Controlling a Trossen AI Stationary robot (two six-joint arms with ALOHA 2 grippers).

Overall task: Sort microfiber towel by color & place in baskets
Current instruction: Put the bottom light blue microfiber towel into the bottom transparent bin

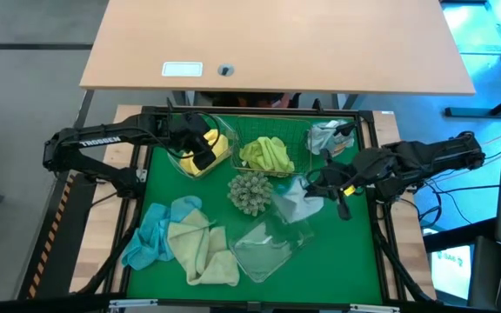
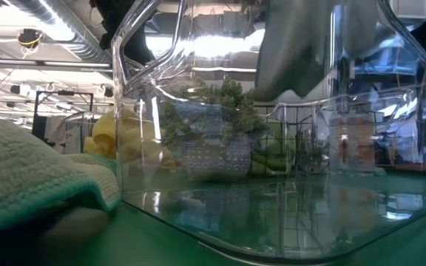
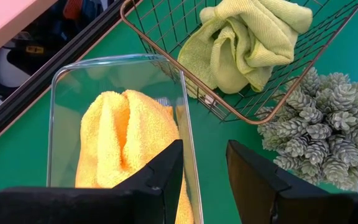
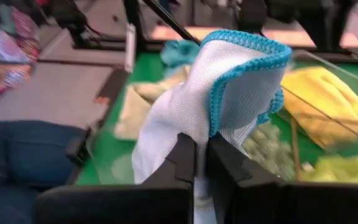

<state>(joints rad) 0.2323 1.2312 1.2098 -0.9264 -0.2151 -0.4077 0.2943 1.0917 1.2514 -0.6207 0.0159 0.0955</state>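
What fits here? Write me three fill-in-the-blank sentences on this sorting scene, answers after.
1. The right gripper is shut on a pale towel edged in ____.
2. The lime towel lies in the ____ basket.
3. The tub beneath the open left gripper holds a ____ towel.

Missing words: blue; wire; yellow
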